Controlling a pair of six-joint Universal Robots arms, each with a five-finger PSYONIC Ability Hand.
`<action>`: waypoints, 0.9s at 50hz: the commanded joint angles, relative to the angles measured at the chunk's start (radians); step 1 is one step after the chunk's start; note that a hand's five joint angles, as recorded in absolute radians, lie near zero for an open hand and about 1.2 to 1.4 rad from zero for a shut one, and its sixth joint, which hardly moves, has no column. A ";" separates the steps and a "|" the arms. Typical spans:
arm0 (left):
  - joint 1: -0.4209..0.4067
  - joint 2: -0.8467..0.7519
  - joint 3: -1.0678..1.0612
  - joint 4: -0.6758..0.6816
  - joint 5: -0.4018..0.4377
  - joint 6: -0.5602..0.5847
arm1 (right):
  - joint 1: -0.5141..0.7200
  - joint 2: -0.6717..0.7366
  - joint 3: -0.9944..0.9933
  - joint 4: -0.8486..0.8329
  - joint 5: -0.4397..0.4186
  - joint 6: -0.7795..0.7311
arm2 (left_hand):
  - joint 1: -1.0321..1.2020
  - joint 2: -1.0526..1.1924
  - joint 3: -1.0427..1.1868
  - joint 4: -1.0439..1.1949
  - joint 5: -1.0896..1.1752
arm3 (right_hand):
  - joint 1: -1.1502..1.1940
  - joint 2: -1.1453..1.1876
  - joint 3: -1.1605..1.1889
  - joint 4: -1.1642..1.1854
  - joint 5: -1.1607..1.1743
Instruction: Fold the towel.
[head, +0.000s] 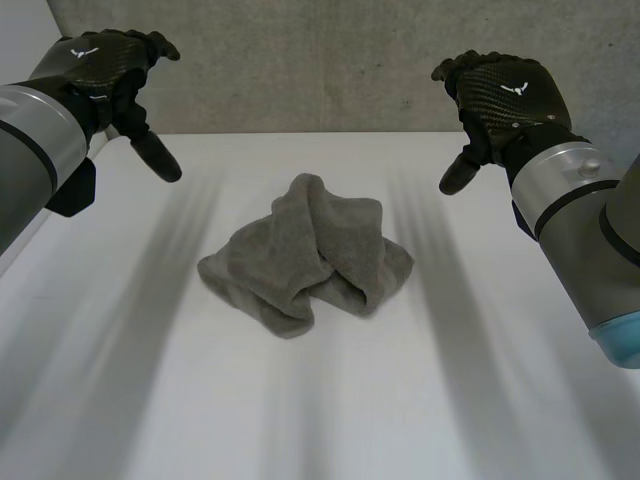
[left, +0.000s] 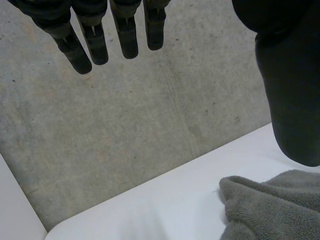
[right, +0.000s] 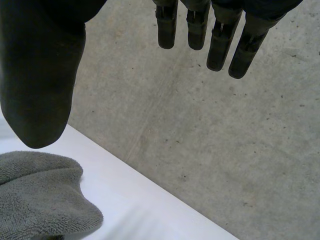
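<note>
1. The towel (head: 305, 255) lies crumpled in a heap at the middle of the table (head: 480, 400). Its rolled folds are piled over one another and no edge lies flat.
2. The step in hand, as I judge it, is to spread the heap flat. Folding it as it lies would only lock in the lumps.
3. Find the corners first. The head view does not show which lobe is a corner, though the low flap on the heap's left side may be one.
4. The left hand (head: 105, 65) hovers over the table's far left, well apart from the towel. Its fingers (left: 127, 35) are straight, its thumb (left: 290, 90) stands apart from them, and it holds nothing.
5. The right hand (head: 505, 95) mirrors it over the far right. Its fingers (right: 220, 40) are relaxed and it too is empty.
6. Bring each hand down on its own side of the heap. Pinch an outer edge, not the thick middle.
7. Draw the hands apart low over the table, so the cloth slides open and does not lift as a bundle.
8. Watch for catching two layers in one pinch, which would leave a fold trapped underneath.
</note>
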 joint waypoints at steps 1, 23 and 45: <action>-0.003 -0.003 -0.006 0.002 0.000 0.000 | 0.001 0.020 -0.013 0.008 0.010 -0.001 | -0.080 -0.077 -0.063 -0.081 -0.212 | -0.056 -0.075 -0.071 -0.081 -0.058; -0.064 -0.008 -0.105 0.015 0.017 0.011 | -0.009 0.033 -0.010 0.015 -0.013 -0.052 | -0.050 -0.047 -0.034 -0.052 -0.182 | -0.056 -0.075 -0.071 -0.081 -0.058; -0.248 -0.463 -0.166 0.460 0.002 0.016 | 0.048 0.476 -0.065 -0.063 -0.136 -0.095 | -0.036 -0.033 -0.019 -0.037 -0.168 | -0.056 -0.075 -0.071 -0.081 -0.058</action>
